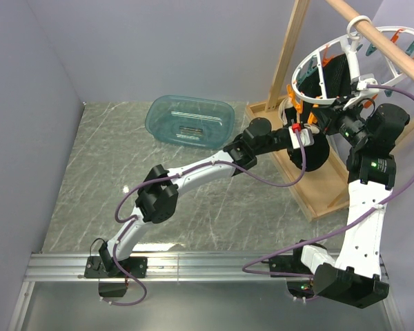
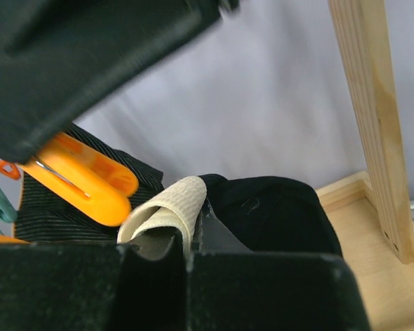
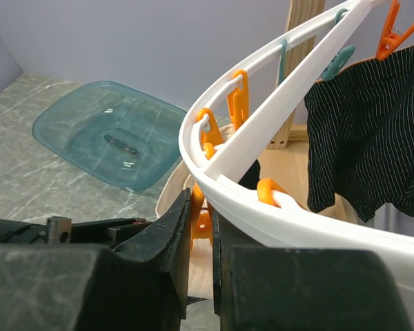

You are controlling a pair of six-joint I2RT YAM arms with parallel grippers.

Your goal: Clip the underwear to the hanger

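The underwear hangs in a black bunch from my left gripper, just under the hanger. In the left wrist view my left gripper is shut on the folded cream waistband, with the black fabric to its right and an orange clip close at the upper left. The white ring hanger hangs from the wooden pole and also shows in the right wrist view. My right gripper is shut on an orange clip dangling below the ring, with the cream waistband just behind it.
A black pinstriped garment hangs clipped to the hanger's far side. The wooden rack has a base frame, an upright and a pole. A teal basin holding a small dark item sits on the marble table.
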